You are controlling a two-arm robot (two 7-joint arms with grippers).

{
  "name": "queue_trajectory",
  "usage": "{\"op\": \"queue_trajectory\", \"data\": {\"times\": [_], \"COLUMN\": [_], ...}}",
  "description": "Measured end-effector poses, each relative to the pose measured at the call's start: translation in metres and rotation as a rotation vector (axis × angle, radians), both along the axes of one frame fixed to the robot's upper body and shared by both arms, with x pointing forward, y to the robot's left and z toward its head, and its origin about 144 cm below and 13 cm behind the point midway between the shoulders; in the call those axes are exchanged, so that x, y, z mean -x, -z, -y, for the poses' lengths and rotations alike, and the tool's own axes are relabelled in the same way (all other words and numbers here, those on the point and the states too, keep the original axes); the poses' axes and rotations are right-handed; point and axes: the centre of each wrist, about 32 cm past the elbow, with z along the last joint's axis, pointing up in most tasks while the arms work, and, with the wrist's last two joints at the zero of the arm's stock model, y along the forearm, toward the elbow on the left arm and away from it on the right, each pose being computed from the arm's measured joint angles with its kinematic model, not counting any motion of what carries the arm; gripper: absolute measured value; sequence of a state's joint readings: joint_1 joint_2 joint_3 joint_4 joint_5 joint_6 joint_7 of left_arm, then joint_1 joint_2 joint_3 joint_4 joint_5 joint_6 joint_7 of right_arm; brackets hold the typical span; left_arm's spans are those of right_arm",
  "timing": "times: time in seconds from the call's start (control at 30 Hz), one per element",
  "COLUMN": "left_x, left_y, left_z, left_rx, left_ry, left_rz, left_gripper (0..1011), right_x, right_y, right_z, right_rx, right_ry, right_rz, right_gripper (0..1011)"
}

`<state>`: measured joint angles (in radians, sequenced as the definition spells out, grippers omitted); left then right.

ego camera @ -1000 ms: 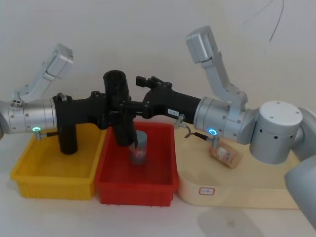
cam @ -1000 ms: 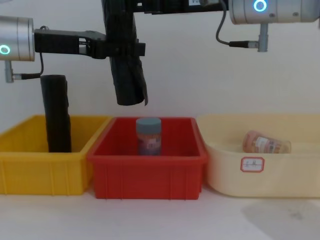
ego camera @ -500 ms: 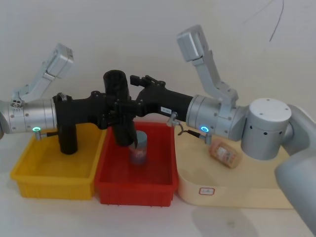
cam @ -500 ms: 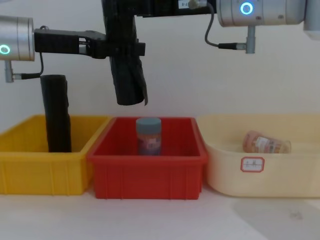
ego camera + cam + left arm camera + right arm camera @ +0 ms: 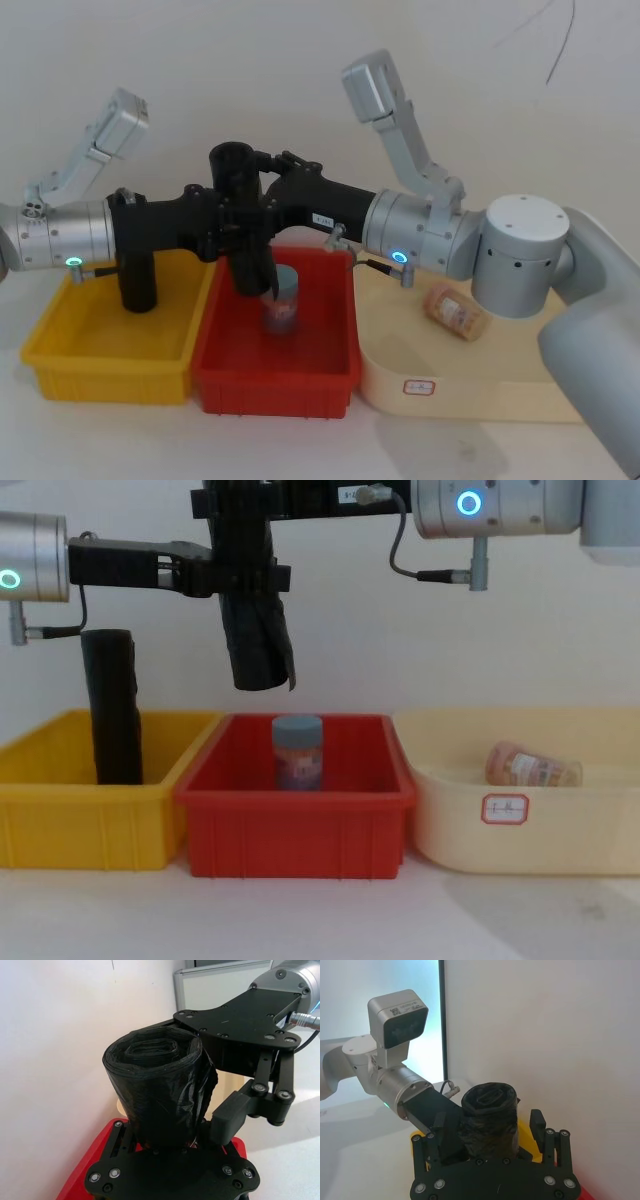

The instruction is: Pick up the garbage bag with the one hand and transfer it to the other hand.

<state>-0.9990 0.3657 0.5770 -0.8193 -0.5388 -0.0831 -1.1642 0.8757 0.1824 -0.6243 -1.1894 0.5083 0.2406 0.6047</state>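
so the garbage bag (image 5: 243, 222) is hanging upright in mid-air, left of centre in the head view and above the back-left corner of the red bin (image 5: 276, 372); in the chest view the roll (image 5: 252, 620) sits in the upper-left-middle of the frame, its lower end loose and a bit frayed, well clear of the bin's rim; the left gripper (image 5: 232, 222) comes in from the left edge on the arm with the green-teal ring light, and it's clamped on the roll around its middle; in the left wrist view the bag (image 5: 160, 1090) rises straight out of that gripper's base at the bottom of the frame, top end rolled up in a spiral.

the right gripper (image 5: 262, 205) reaches in from the right on the blue-lit arm, higher up on the roll; in the left wrist view one of its fingers (image 5: 239, 1112) is spread out beside the bag with a gap showing, so it's around the roll but not pinching it; the right wrist view has the bag (image 5: 490, 1115) standing between its two spread fingers too.

other stuff: a plain black roll (image 5: 137, 275) stands in the yellow bin (image 5: 100, 370) at lower left; a blue-lidded jar (image 5: 282, 300) sits in the red bin right under the bag; a bottle (image 5: 457, 310) lies on its side in the cream tray (image 5: 470, 395) at right.
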Motion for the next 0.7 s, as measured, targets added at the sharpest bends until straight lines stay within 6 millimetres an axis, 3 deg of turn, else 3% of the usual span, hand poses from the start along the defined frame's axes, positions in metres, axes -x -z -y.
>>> {"op": "queue_trajectory", "data": {"times": [0.7], "left_x": [0.0], "left_y": [0.0], "left_z": [0.0], "left_rx": [0.0], "left_ry": [0.0], "left_rz": [0.0], "left_gripper": [462], "right_x": [-0.007], "right_y": [0.001], "right_z": [-0.012], "right_rx": [-0.008], "right_ry": [-0.011], "right_rz": [0.004], "right_gripper": [999]}}
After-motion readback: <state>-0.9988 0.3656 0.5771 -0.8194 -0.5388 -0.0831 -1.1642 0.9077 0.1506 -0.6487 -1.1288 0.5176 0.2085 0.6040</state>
